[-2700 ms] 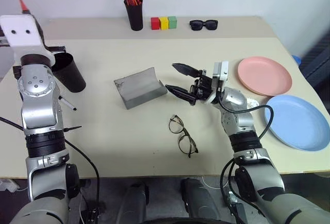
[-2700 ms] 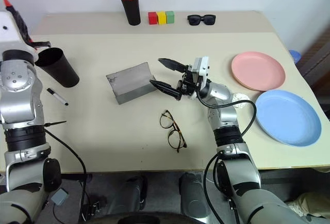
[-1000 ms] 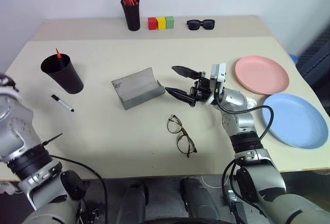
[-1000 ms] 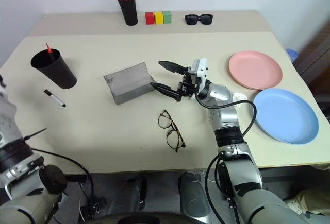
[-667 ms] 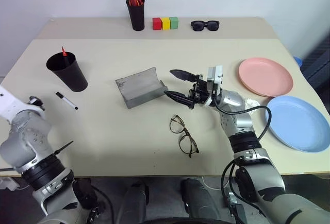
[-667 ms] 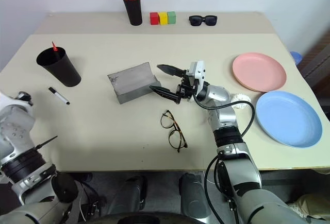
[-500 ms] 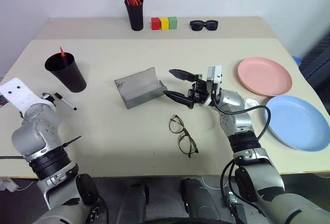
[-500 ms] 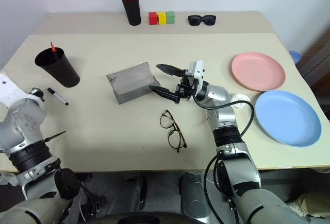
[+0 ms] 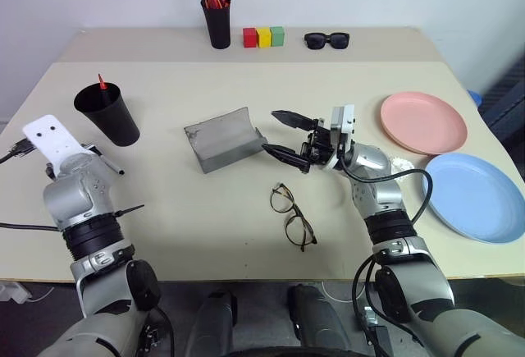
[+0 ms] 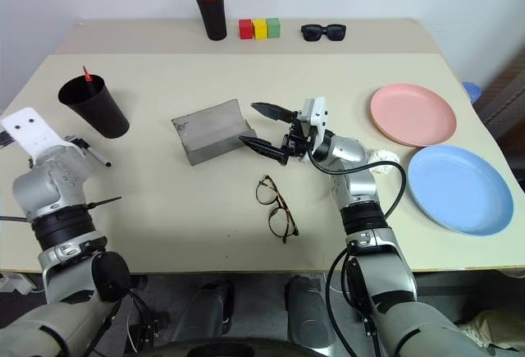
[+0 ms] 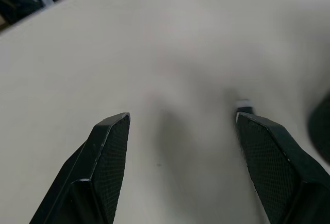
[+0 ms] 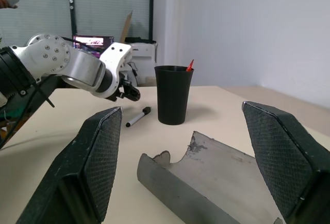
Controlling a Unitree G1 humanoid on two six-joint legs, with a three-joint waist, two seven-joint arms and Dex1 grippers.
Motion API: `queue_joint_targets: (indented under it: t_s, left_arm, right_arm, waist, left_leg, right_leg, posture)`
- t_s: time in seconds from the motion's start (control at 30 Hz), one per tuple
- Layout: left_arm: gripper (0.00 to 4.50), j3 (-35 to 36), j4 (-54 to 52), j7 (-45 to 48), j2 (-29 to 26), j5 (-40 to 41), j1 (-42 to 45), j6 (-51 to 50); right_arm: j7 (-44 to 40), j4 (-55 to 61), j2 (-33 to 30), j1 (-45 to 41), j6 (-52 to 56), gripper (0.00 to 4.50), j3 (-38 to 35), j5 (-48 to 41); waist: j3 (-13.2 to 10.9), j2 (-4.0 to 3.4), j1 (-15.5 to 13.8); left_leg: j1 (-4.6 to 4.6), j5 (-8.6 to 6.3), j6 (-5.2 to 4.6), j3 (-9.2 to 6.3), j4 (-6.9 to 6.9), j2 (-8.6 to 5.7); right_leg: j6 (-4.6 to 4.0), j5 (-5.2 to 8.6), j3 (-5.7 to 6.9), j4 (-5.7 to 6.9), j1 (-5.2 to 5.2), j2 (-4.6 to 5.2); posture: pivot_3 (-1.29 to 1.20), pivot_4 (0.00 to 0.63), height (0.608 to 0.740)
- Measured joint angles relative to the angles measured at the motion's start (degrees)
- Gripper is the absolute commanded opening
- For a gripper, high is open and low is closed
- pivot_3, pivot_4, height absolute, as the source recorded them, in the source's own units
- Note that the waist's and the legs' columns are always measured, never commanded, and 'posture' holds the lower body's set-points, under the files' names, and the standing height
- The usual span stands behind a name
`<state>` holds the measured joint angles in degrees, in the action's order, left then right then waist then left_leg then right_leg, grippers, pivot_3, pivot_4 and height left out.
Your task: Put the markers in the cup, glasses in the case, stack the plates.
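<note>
Left end effector [image 11: 178,147], partly open and empty, is now lowered at frame left toward the white marker [image 10: 98,156] on the tabletop [image 9: 205,217] beside the cup [image 9: 107,114], red marker [image 9: 102,82] already inside; next pickup is set up.

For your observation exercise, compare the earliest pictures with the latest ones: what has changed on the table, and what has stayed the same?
The left arm was raised over the black cup earlier; it has since come down, and its open pincer now sits by the white marker. The red marker stands in the cup. The right pincer, grey case, glasses and both plates stayed put.
</note>
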<state>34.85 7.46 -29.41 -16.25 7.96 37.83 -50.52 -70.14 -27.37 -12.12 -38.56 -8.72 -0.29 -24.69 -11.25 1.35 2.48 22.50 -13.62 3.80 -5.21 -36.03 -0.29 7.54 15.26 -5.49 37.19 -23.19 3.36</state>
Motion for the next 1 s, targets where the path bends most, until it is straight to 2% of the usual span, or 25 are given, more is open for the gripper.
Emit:
queue_joint_targets:
  t_s: [0.13,0.43,0.97,1.0]
  left_arm:
    - [3.37,-0.35,3.83,0.07,1.16,0.06,1.39,1.82]
    - [3.37,-0.29,6.16,0.15,1.81,0.14,1.44,3.55]
    - [3.37,-0.30,12.63,-4.24,4.47,0.03,3.62,10.97]
    - [3.13,-0.29,12.88,-4.60,4.49,0.08,3.65,11.34]
  right_arm:
    - [-0.72,0.16,-0.65,0.40,-0.21,3.80,0.28,0.54]
    - [-8.67,0.16,-4.95,2.62,-2.37,3.80,3.56,3.34]
    - [-14.21,0.15,-4.99,2.34,-3.10,3.80,5.06,3.67]
    - [-14.21,0.15,-4.99,2.34,-3.10,3.80,5.06,3.68]
  waist:
    - [0.00,0.00,0.14]
    - [0.00,0.00,0.09]
    - [0.00,0.00,-0.01]
    - [0.00,0.00,0.00]
  left_leg:
    - [0.00,0.00,0.00,0.01,0.03,0.00]
    - [0.00,0.01,0.01,0.01,0.02,0.00]
    - [-0.01,0.06,0.11,0.00,0.02,-0.01]
    - [-0.01,0.07,0.12,0.00,0.02,-0.01]
  right_leg:
    - [0.00,0.00,0.00,-0.01,-0.02,0.00]
    - [0.01,0.00,0.00,-0.01,-0.02,0.00]
    - [0.03,-0.01,0.01,-0.01,0.01,0.01]
    - [0.03,-0.01,0.01,0.00,0.01,0.01]
  posture:
    - [0.00,0.150,0.740]
    - [0.00,0.150,0.740]
    - [0.00,0.150,0.740]
    - [0.00,0.150,0.740]
